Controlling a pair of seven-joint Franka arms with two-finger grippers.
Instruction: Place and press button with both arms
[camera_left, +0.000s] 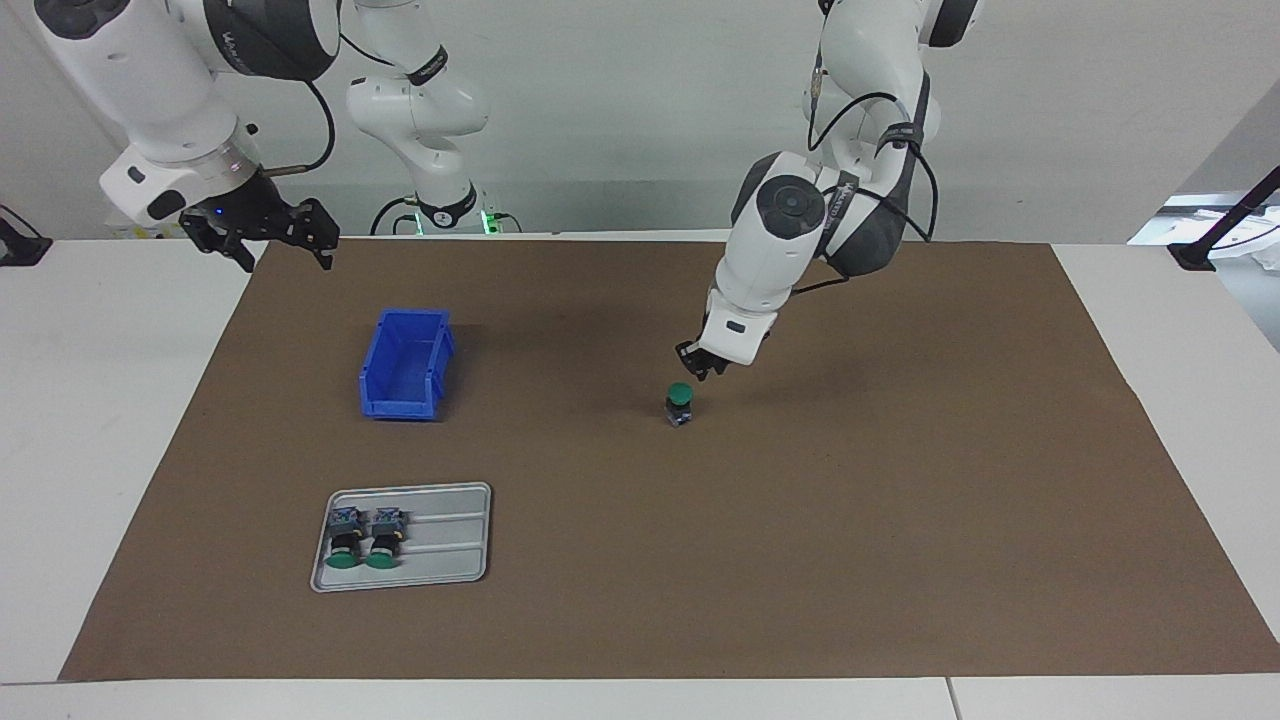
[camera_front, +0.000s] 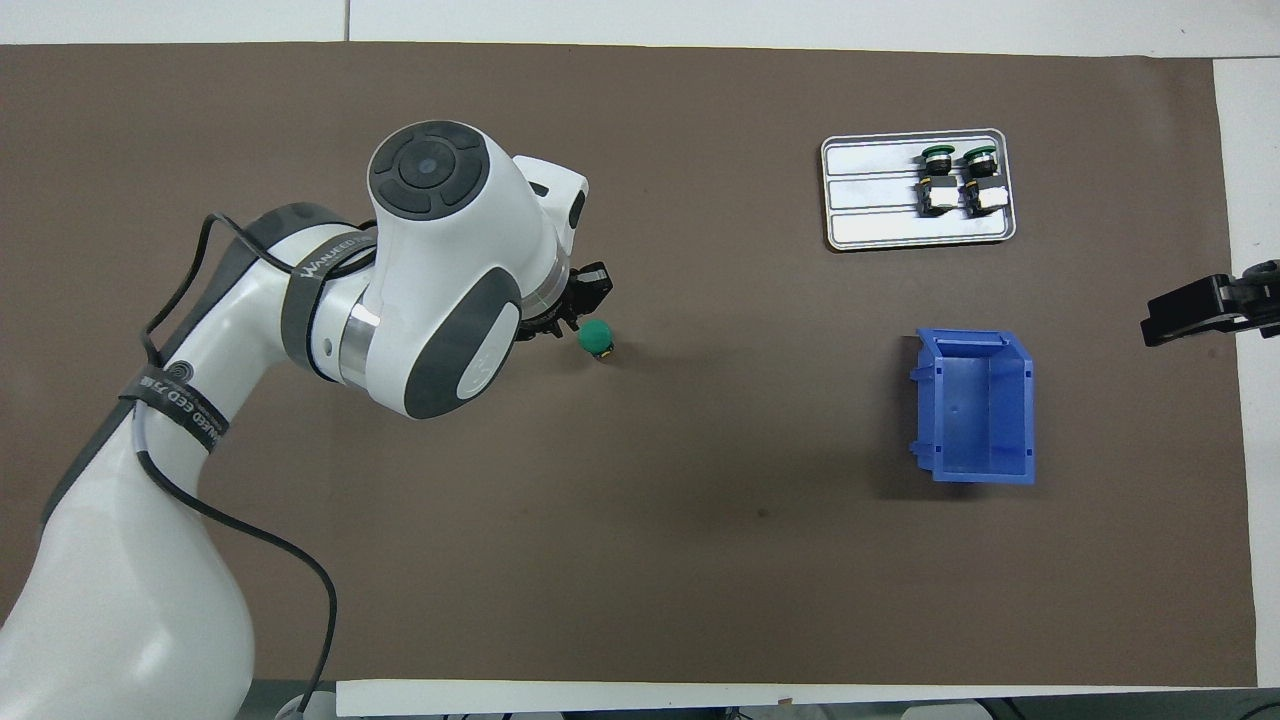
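Overhead view: brown mat (camera_front: 700, 560) covers white surface (camera_front: 1245, 120); pale wall at top of facing view. Three green buttons: one button (camera_left: 680, 403) upright at frame centre of facing view, two (camera_left: 363, 535) lying in grey tray (camera_left: 450, 540), lower left. One blue bin (camera_left: 405, 365), above tray. Left tool (camera_left: 703, 362) beside button cap, grip state unclear. Right tool (camera_left: 262, 232) waits upper left, fingers spread, holding nothing.

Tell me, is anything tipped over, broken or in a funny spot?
Nothing looks broken or spilled. One button stands upright alone on the brown mat, just under the left gripper. Two more buttons lie on their sides in the grey tray. The blue bin looks empty. The right gripper waits.
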